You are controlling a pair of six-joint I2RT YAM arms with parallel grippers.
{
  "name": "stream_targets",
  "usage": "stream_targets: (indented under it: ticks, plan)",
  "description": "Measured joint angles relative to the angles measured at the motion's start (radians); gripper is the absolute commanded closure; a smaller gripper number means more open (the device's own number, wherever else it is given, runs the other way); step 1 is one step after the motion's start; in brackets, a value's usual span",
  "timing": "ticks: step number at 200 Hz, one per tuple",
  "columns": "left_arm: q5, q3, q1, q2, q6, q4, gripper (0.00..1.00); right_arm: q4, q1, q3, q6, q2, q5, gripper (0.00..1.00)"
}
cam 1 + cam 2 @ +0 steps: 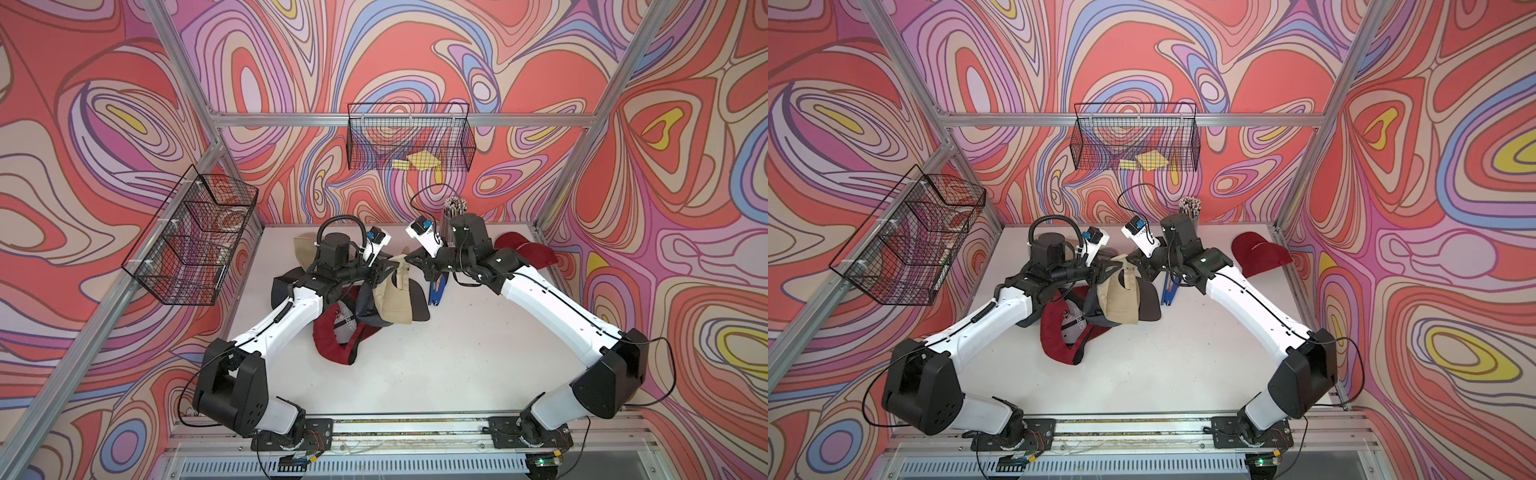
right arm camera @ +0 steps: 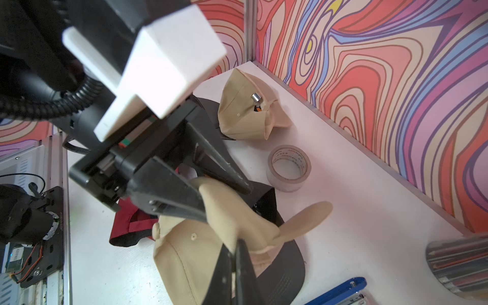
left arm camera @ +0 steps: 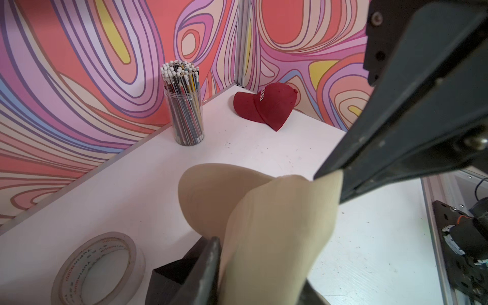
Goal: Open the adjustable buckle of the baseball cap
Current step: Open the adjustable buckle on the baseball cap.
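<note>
Both grippers are on the beige baseball cap (image 1: 392,301), centre of frame in a top view. Left gripper (image 2: 225,200) is closing on its rear band. Right gripper (image 2: 233,247) is pressed together on the strap (image 2: 303,219). I cannot see the buckle. Step, as I judge it: left hold still being taken. Next I'd peel the strap away from the left hold.

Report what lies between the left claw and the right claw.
The beige cap's strap spans it, pinched by right claw only, left claw still closing; the right wrist view shows this.
</note>
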Motion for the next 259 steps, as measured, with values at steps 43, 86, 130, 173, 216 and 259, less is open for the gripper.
stream_targets:
  ticks: [43, 86, 130, 173, 216, 259]
  plan:
    - [-0.02, 0.0, -0.006, -0.002, -0.022, -0.002, 1.0, 0.032, 0.0, -0.012, 0.053, -0.001, 0.023, 0.51]
    - [-0.067, -0.001, 0.0, -0.002, -0.105, 0.003, 1.0, 0.08, 0.0, -0.076, 0.163, -0.042, 0.132, 0.4]
    - [-0.1, -0.046, 0.0, -0.01, -0.22, 0.073, 1.0, 0.146, 0.001, -0.192, 0.304, -0.128, 0.203, 0.5]
    - [-0.101, -0.068, 0.0, -0.01, -0.291, 0.113, 1.0, 0.203, 0.03, -0.207, 0.404, -0.119, 0.26, 0.47]
    - [-0.1, -0.068, 0.0, -0.01, -0.31, 0.121, 1.0, 0.232, 0.058, -0.187, 0.45, -0.051, 0.306, 0.41]
    - [-0.098, -0.068, 0.0, -0.01, -0.321, 0.121, 1.0, 0.245, 0.074, -0.168, 0.452, -0.005, 0.331, 0.53]
